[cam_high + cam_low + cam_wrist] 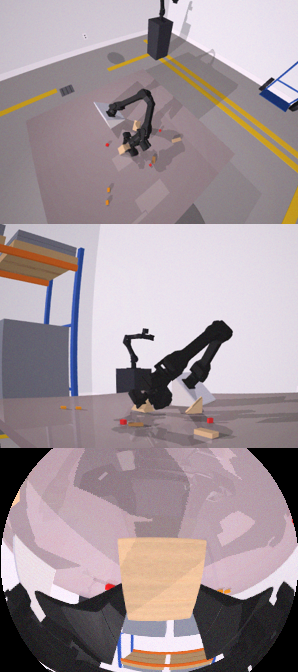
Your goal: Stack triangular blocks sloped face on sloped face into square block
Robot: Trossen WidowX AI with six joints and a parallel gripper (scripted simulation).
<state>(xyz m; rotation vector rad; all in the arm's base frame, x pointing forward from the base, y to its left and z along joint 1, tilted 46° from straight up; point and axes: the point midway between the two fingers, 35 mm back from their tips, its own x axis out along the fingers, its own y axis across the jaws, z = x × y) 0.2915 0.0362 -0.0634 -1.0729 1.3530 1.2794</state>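
You are looking at a warehouse or industrial workshop floor. Yellow painted lane lines [234, 112] run across the grey concrete floor [73, 73], and a small dark floor grate [67, 90] sits beside one of them. A tall rack with blue steel posts [75, 321] and orange beams [38, 258] carries flat tan boards. A large grey cabinet [33, 359] stands before it, against plain white walls [190, 282].
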